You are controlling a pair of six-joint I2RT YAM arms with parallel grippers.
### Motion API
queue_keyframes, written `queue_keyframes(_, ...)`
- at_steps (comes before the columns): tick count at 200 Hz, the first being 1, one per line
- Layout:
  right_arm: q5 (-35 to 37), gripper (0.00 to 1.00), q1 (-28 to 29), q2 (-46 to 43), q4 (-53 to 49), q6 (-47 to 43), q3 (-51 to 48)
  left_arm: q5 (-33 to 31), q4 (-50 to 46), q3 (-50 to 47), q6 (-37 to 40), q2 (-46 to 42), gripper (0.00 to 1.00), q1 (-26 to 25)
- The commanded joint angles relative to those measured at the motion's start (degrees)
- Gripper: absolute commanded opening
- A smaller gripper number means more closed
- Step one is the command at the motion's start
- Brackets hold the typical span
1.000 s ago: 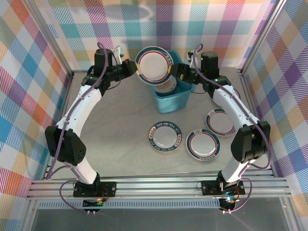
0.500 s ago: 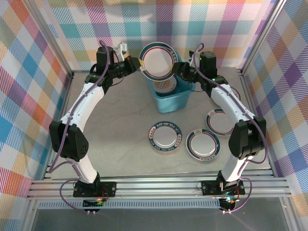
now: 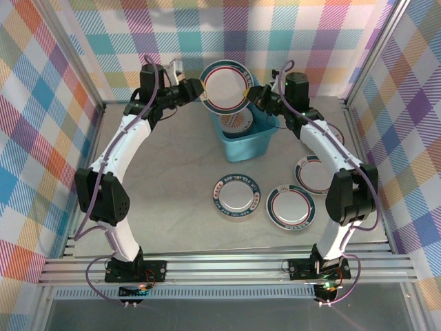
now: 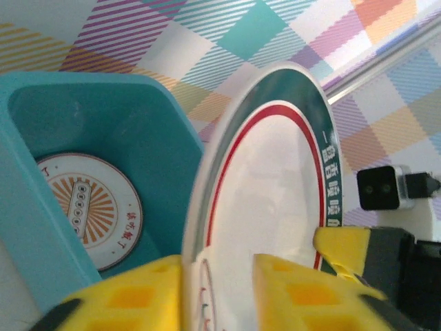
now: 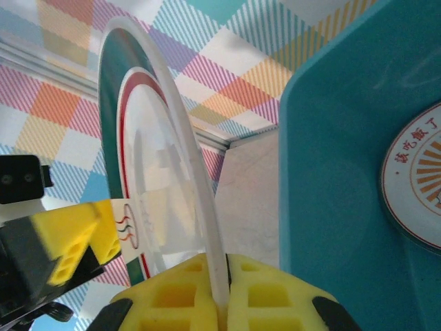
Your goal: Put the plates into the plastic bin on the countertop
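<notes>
One sunburst plate (image 4: pixel 86 210) sits in the plastic bin (image 4: pixel 158 138); your right tool (image 5: pixel 219 265) clamps the teal-rimmed plate (image 3: pixel 224 86), left tool (image 4: pixel 217 276) slack; four desk plates (image 3: pixel 236 194) wait.

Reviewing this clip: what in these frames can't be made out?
1. Plate count in the plastic bin: top external, the sunburst plate covers anything beneath, and the held plate overlaps the far end.
2. Plate near the right wall: top external, the right forearm hides most of it.
3. Rim lettering on the countertop plates: top external, too small.
</notes>
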Motion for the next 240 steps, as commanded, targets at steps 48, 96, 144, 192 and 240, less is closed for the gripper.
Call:
queue_keyframes(48,13.09,0.0,-0.4,-0.09,13.73,9.76,-4.44,-1.13,6.23,3.17,-0.13,3.21,0.73,3.85)
queue_keyframes(96,28.3,0.0,2.78,1.34,9.63,19.75,-7.17,-2.27,7.23,1.55,0.89,5.2,0.75,6.61)
queue_keyframes(144,35.78,0.0,5.51,6.2,1.24,22.95,-1.12,-0.77,8.21,1.77,0.02,8.9,0.75,9.54)
queue_keyframes(192,39.36,0.0,7.64,11.45,-7.85,25.94,6.77,0.89,10.17,2.91,-2.39,12.25,0.75,11.54)
queue_keyframes(240,46.71,0.0,10.25,15.11,-16.6,29.45,12.56,3.02,10.76,3.25,-2.29,14.03,0.75,12.44)
